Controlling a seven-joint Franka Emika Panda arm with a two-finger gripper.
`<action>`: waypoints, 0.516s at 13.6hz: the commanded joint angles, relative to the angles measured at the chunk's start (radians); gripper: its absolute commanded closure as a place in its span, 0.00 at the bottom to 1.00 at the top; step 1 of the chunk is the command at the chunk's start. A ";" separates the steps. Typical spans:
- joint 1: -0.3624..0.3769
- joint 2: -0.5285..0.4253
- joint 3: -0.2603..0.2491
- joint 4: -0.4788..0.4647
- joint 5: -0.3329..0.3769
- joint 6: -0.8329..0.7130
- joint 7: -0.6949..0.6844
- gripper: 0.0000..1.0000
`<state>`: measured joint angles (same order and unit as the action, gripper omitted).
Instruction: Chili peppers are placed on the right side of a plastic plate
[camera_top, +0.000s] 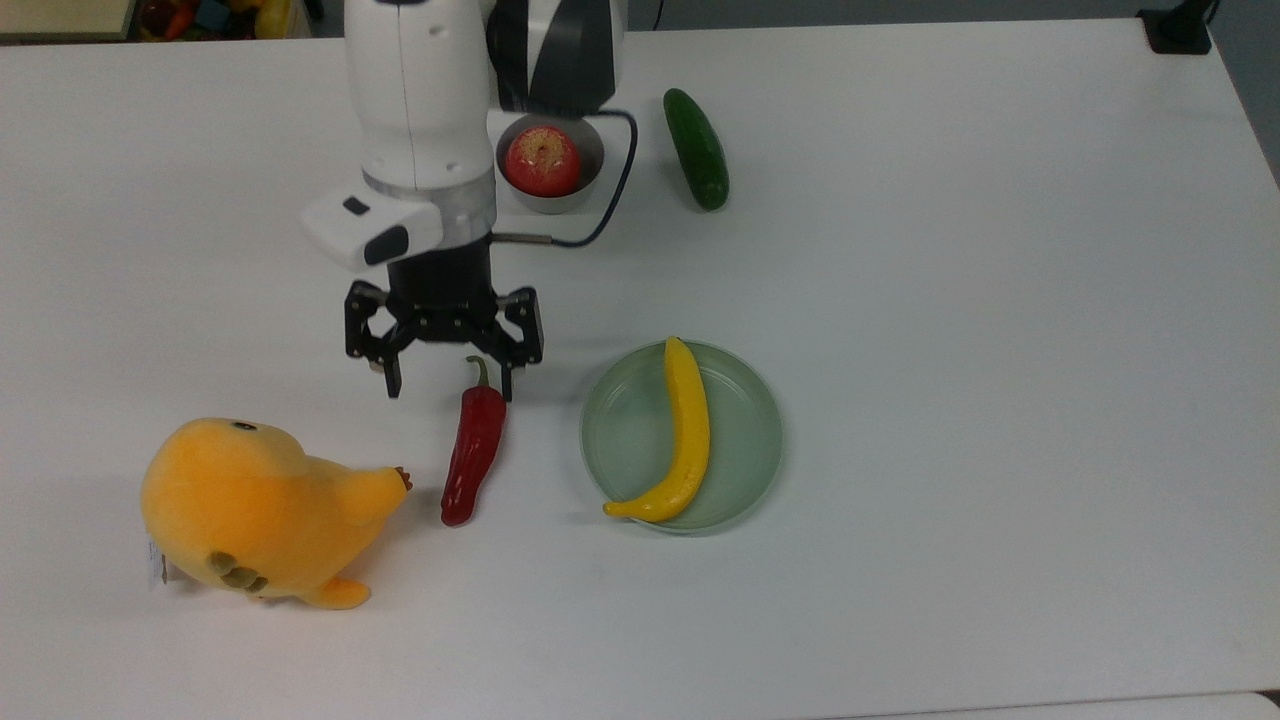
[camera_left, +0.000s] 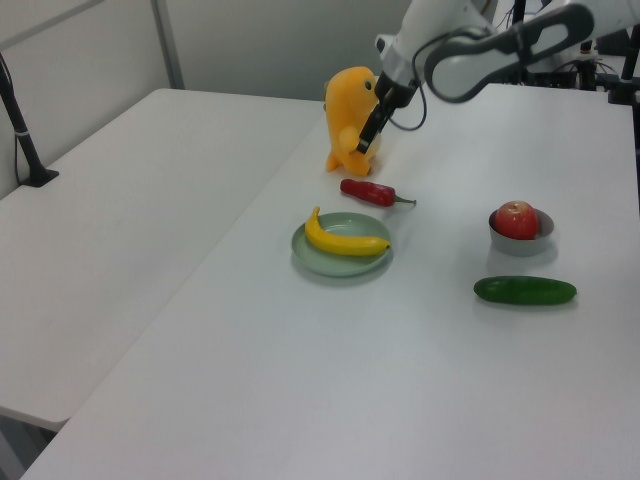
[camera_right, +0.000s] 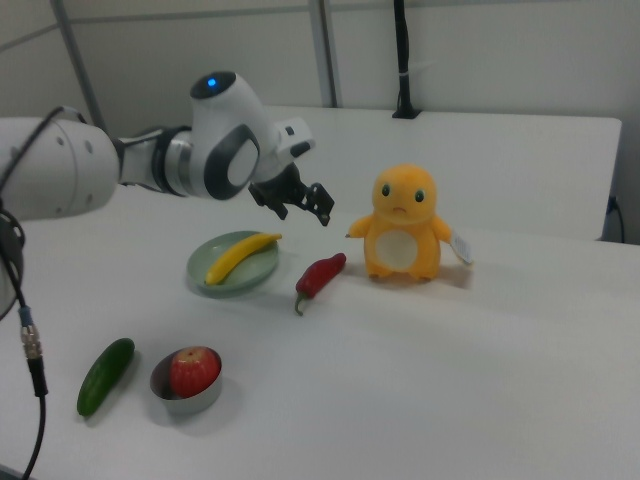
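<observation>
The dark-red chili pepper (camera_top: 474, 455) with a green stem lies flat on the white table, between the orange plush and the plastic plate. It also appears as the chili (camera_left: 368, 191) in the left view and the chili (camera_right: 320, 275) in the right view. The pale green plastic plate (camera_top: 630, 430) sits on the top view's right of the chili and holds a yellow banana (camera_top: 690, 430). My gripper (camera_top: 450, 388) is open and empty. It hangs in the air above the chili's stem end, clear of it, as the gripper (camera_left: 366, 135) and gripper (camera_right: 303, 208) show from the sides.
An orange plush toy (camera_top: 250, 505) stands close on the top view's left of the chili. A grey bowl (camera_top: 590, 150) with a red apple (camera_top: 542, 160) and a dark green cucumber (camera_top: 697, 148) lie farther back, by the arm.
</observation>
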<state>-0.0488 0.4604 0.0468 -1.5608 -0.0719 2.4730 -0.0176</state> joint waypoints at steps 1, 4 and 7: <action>0.004 -0.138 0.007 -0.044 0.001 -0.181 0.019 0.00; 0.004 -0.228 0.007 -0.042 0.000 -0.391 0.016 0.00; 0.006 -0.317 0.001 -0.045 -0.002 -0.552 0.007 0.00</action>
<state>-0.0473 0.2437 0.0530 -1.5612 -0.0720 2.0408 -0.0167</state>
